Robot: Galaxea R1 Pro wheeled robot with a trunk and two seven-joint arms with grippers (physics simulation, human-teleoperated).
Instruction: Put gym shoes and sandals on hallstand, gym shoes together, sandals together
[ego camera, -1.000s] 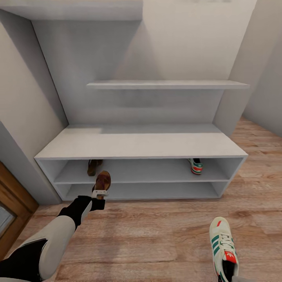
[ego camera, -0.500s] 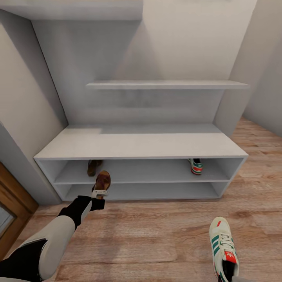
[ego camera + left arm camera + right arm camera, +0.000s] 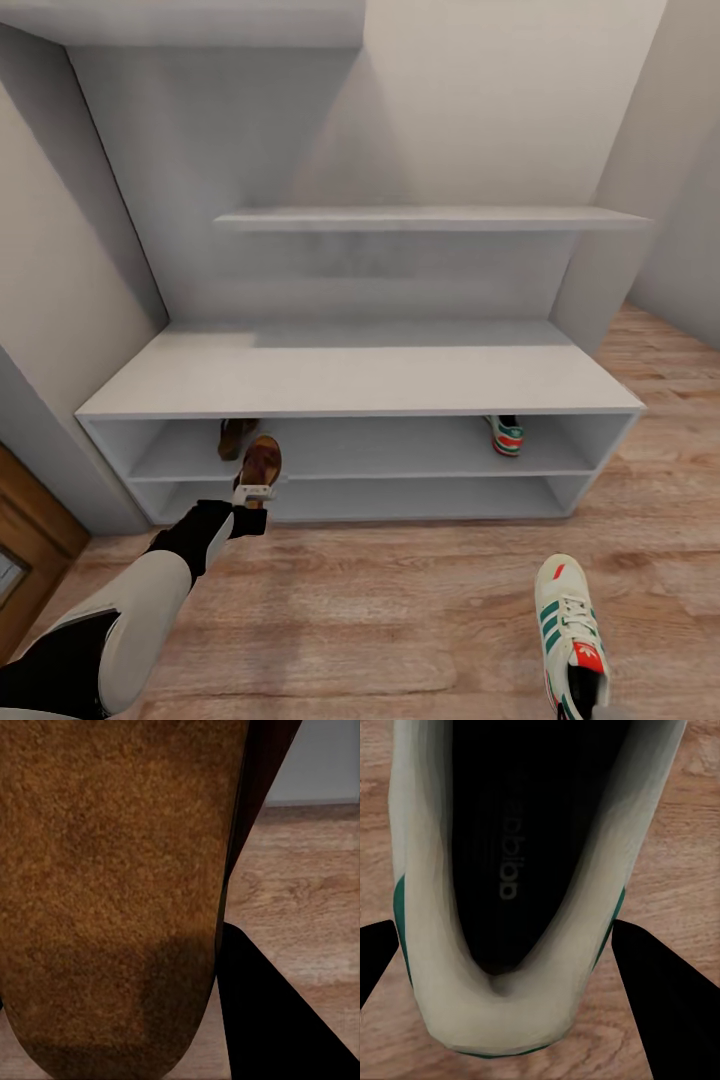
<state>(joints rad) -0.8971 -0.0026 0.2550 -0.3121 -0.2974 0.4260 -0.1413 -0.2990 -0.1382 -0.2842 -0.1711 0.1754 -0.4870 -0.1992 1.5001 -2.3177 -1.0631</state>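
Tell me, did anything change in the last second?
Hardly anything. The whole picture shifted slightly, so the camera moved, not the things. The left gripper still holds one sandal at the hallstand. The other sandal and one gym shoe stay shelved.

The head camera looked forward and down from well back, taking in the whole hallstand [image 3: 360, 370], the corridor floor [image 3: 400, 600] before it and the left arm reaching out below. The left wrist camera sat pressed right up against the sandal [image 3: 112, 892] the left claw held, sharing with the head view that sandal [image 3: 259, 464] and a strip of floor. The right wrist camera peered straight down, very close, into the gym shoe [image 3: 532, 870], the one at the head view's lower right [image 3: 568, 625].
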